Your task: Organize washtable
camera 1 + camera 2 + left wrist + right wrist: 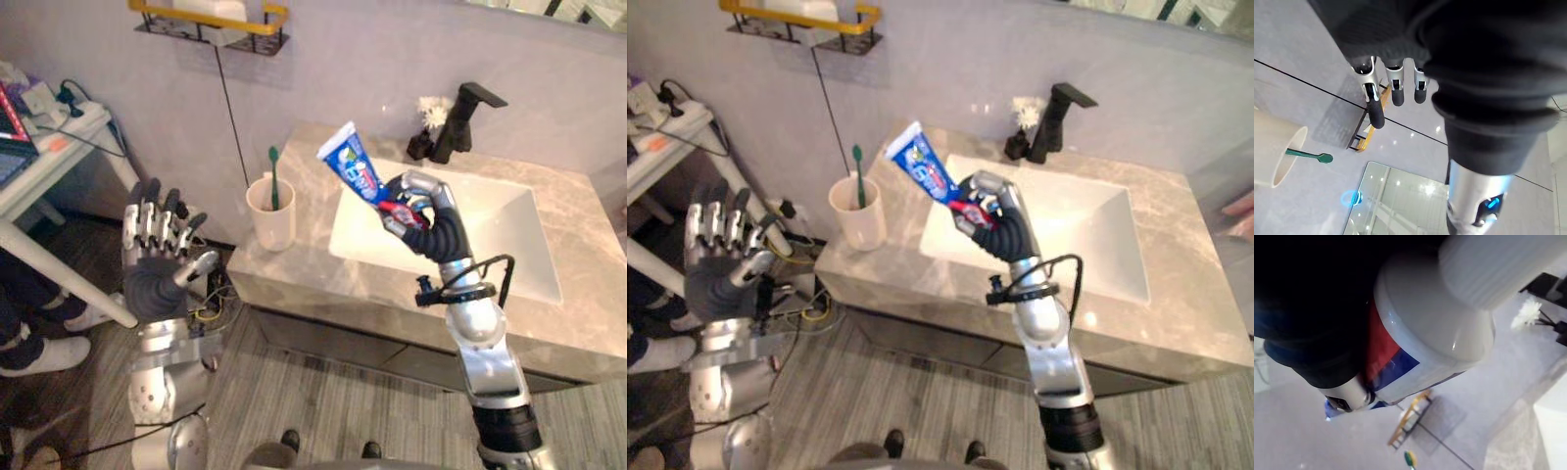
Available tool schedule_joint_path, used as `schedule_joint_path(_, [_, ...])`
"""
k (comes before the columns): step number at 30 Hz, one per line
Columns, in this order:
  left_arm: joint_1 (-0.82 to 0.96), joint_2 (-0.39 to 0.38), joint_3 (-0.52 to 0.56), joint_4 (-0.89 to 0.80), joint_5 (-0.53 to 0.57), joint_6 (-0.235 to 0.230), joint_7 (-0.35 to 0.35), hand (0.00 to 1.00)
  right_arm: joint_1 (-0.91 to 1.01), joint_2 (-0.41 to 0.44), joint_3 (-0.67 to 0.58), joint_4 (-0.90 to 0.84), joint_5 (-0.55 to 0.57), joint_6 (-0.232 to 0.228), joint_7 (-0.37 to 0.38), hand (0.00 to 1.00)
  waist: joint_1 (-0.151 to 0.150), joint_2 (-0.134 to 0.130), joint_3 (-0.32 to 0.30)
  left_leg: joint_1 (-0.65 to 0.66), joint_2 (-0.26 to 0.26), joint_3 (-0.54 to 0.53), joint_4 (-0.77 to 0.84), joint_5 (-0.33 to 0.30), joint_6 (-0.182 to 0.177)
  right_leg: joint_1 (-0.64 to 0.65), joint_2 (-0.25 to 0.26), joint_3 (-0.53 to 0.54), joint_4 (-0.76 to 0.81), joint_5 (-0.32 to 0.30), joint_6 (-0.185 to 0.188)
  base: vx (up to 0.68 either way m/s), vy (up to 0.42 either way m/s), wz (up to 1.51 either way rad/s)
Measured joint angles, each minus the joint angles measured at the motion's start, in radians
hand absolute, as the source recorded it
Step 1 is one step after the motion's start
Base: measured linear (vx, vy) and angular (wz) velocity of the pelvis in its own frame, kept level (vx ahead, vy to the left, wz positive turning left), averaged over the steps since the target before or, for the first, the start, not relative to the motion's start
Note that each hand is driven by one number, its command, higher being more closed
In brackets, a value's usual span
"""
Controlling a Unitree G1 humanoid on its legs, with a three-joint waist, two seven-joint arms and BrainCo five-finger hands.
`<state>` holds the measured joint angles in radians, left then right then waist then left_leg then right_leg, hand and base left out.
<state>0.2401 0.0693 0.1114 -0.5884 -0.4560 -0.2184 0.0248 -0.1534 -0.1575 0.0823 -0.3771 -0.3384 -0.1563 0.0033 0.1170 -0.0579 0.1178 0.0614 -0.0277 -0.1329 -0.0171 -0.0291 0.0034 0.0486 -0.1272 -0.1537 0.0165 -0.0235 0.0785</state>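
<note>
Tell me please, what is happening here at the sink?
The robot's right hand is closed around the cap end of a blue toothpaste tube and holds it in the air above the left part of the white sink basin. The left hand is open and raised beside the counter, holding nothing. A cream cup with a green toothbrush in it stands on the counter's left corner. A black faucet stands behind the basin.

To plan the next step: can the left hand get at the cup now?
Probably yes. The left hand is open, raised beside the counter, with nothing between it and the cup; the right hand holds the tube farther right.
</note>
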Motion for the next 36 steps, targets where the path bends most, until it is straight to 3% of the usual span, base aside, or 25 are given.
schedule_joint_path(3, [-0.003,0.026,-0.003,-0.019,0.014,-0.009,0.002,0.00,0.007,-0.022,0.034,-0.005,0.039,-0.021,0.010,1.00,-0.006,0.011,-0.022,0.001,0.001,-0.001,0.000,0.000,0.000,0.001,0.001,0.001,-0.001,0.000,0.000,-0.01,-0.004,0.00])
schedule_joint_path(7, [-0.063,0.062,-0.090,-0.047,0.016,-0.029,0.001,0.00,0.007,-0.049,0.103,-0.005,0.070,-0.033,0.027,1.00,-0.022,0.024,-0.039,0.012,0.001,-0.001,0.001,0.001,0.000,0.016,0.001,-0.004,-0.002,0.000,0.000,-0.04,-0.009,0.04])
schedule_joint_path(12, [-0.199,0.076,-0.299,-0.008,-0.082,-0.031,-0.005,0.00,0.006,-0.054,0.159,-0.004,0.093,-0.034,0.035,1.00,-0.026,0.033,-0.070,0.014,0.002,0.001,-0.002,0.001,0.000,0.018,0.001,-0.002,-0.002,0.000,0.000,-0.04,-0.009,-0.01])
schedule_joint_path(17, [-0.305,0.090,-0.410,0.102,-0.192,-0.019,-0.009,0.00,-0.006,-0.077,0.197,-0.002,0.094,-0.034,0.022,1.00,-0.037,0.038,-0.085,0.018,0.005,0.004,-0.001,0.003,-0.003,0.016,0.005,0.004,-0.002,0.000,0.001,0.00,-0.005,-0.02])
schedule_joint_path(26, [-0.424,0.102,-0.476,0.168,-0.324,-0.012,-0.010,0.00,-0.052,-0.125,0.210,0.008,0.093,-0.032,-0.026,1.00,-0.049,0.037,-0.093,0.013,0.007,0.026,-0.002,0.002,-0.003,0.000,0.008,0.025,-0.001,0.004,0.005,-0.01,-0.005,-0.07])
schedule_joint_path(27, [-0.430,0.103,-0.479,0.172,-0.335,-0.012,-0.010,1.00,-0.058,-0.126,0.210,0.011,0.093,-0.032,-0.027,1.00,-0.049,0.036,-0.096,0.012,0.007,0.026,-0.002,0.002,-0.003,-0.001,0.008,0.026,-0.001,0.004,0.005,-0.02,0.000,-0.05])
schedule_joint_path(36, [-0.463,0.113,-0.502,0.215,-0.399,-0.030,-0.007,1.00,-0.058,-0.162,0.253,0.021,0.090,-0.033,-0.026,1.00,-0.051,0.031,-0.115,0.012,0.006,0.025,-0.001,0.003,-0.002,-0.001,0.007,0.027,-0.001,0.004,0.005,0.00,0.000,0.00])
